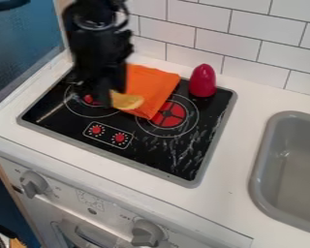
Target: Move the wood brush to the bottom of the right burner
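Wood brush (126,100), pale yellow, shows right at the tip of the black gripper (104,98), between the left burner (89,100) and right burner (168,115) and against the orange cloth's (152,85) left side in view, though whether the jaws are apart, together or clamped on it I cannot tell.

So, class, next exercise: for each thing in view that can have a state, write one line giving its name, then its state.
Gripper, hanging down over the left burner.
Yellow-tan piece, at the cloth's left edge; whether gripped, cannot tell.
Orange cloth, spread out.
Right burner, partly covered by the cloth.
Red cone-shaped object, upright.
Large front knobs, setting unclear.
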